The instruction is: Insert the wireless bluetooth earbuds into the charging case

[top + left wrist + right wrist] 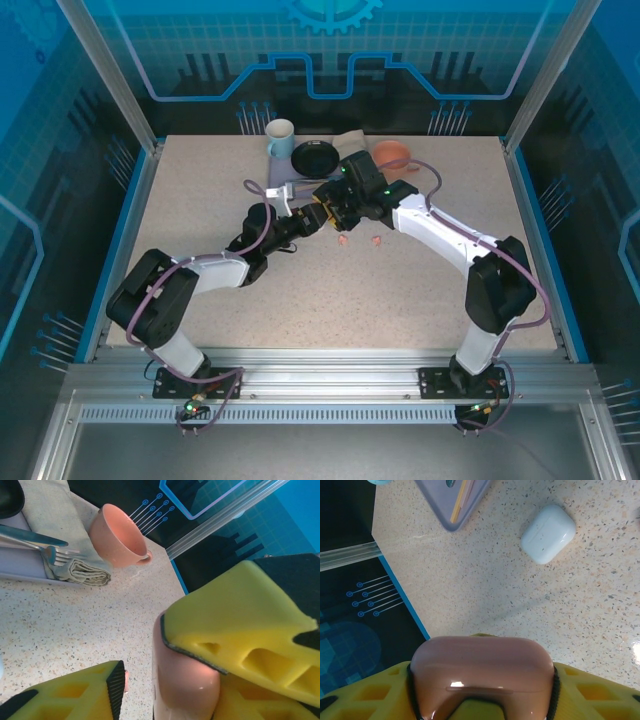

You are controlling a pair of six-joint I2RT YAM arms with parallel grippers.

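Observation:
My right gripper (pixel 482 692) is shut on a closed pink charging case (pixel 481 672), held above the table. In the left wrist view the same pink case (pixel 187 677) sits between the yellow fingers of my left gripper (pixel 145 655). That gripper is open: one finger (pixel 235 615) lies against the case, while the other finger (pixel 95 692) stands a small gap away. A pink earbud (pixel 127 680) peeks out beside that finger. Two pink earbuds (pixel 343 240) (pixel 376 240) lie on the table just in front of the two grippers (pixel 325 210). A white charging case (pixel 548 534) lies shut on the table.
A purple tray (pixel 20 567) holds a knife (pixel 30 537) and fork (pixel 52 555), with a folded napkin (pixel 82 570) beside it. A pink mug (pixel 392 153), black bowl (pixel 315 157) and light blue mug (pixel 280 138) stand along the back edge.

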